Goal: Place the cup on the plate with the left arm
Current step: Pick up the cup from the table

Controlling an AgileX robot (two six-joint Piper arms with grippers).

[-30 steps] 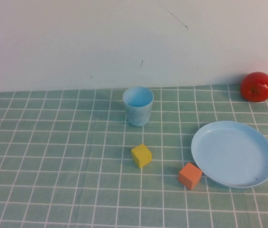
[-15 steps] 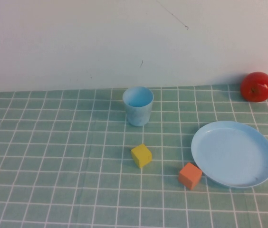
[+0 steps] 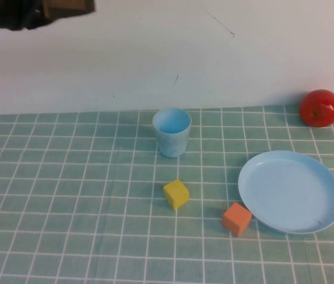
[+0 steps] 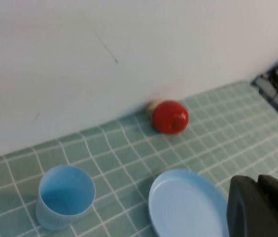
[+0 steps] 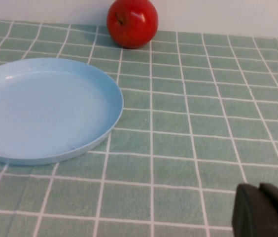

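At far centre of green checked cloth [image 3: 66,195]: cup [image 3: 172,131] stood upright, ungrasped, well apart from plate [image 3: 291,190]. Left gripper [image 4: 262,207] held high above, right gripper [image 5: 264,211] parked near plate; both shut on nothing.

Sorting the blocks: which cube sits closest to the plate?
The orange cube, right beside the plate's rim; the yellow cube lies farther off, toward the cup.

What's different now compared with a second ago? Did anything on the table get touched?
Only the left arm has come into the high view, at the top left corner, well above the table; its left gripper holds nothing. The cup, plate, yellow cube, orange cube and apple stayed put. The right gripper sits low near the plate.
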